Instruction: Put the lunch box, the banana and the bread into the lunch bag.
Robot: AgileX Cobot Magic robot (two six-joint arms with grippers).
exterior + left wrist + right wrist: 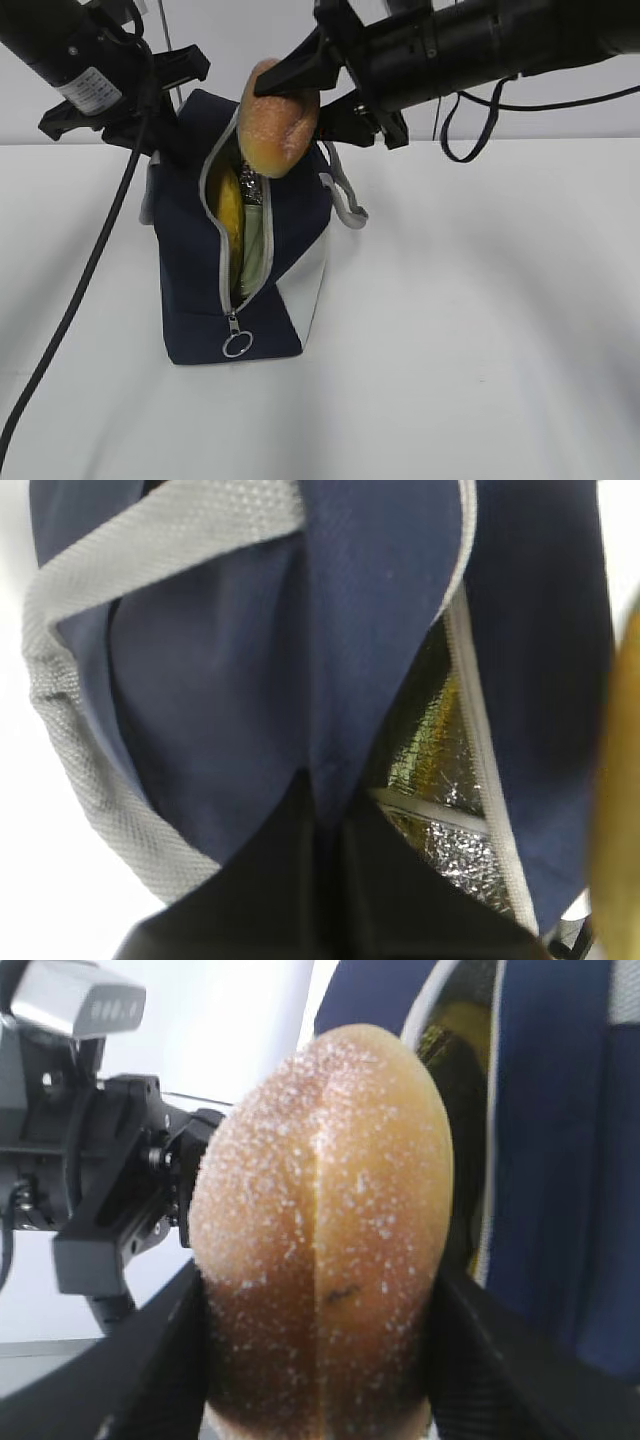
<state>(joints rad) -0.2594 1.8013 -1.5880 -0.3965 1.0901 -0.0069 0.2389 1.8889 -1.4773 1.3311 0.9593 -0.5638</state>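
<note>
Right gripper (pixel 300 95) jaws clamped bread (pixel 278 118) across middle, above lunch bag (pixel 190 290) mouth. Roll likely light, soft, crushable. Left gripper (pixel 165 135) jaws pinched bag flap open.

White table (pixel 480 330), navy lunch bag (pixel 190 250) standing on it

A lab-style test bench: a bare white tabletop (pixel 480 350), plain white wall (pixel 560 120) at twelve o'clock, loose black cables (pixel 80 290).
</note>
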